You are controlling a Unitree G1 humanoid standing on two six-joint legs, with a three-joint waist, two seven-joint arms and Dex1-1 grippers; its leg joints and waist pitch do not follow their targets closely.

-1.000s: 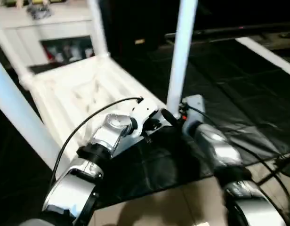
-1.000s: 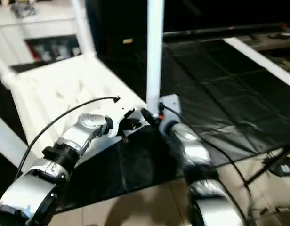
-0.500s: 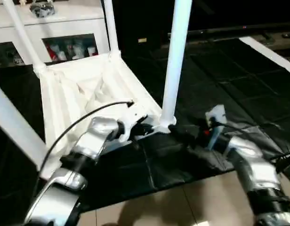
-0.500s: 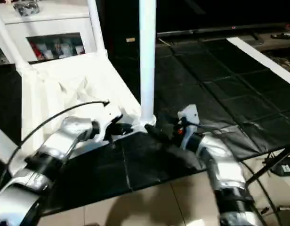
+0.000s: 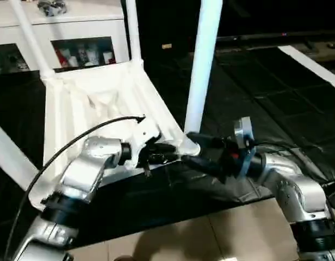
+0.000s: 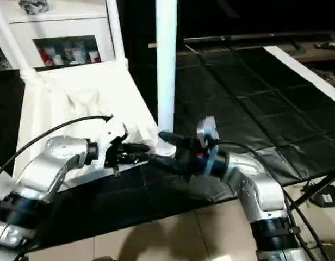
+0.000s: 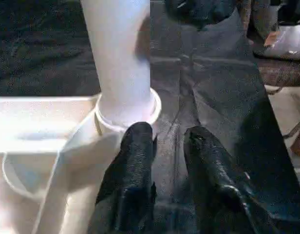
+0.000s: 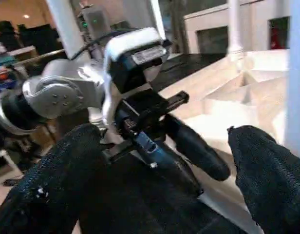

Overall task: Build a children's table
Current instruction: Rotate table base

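Standing upright in the tabletop (image 5: 91, 103) corner socket: one leg (image 5: 200, 70). Left gripper (image 7: 164, 141) beside socket, slightly parted, empty. Right gripper (image 5: 197, 149) beside socket, spread wide, empty.

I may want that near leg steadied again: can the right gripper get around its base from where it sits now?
Probably yes. The right gripper is wide open just beside the near leg at its corner socket, with nothing between; the left gripper crowds the other side.

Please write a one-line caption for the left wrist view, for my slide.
Left tool beside the white tapered tube leg seated upright in the round corner socket of the white plastic tabletop.
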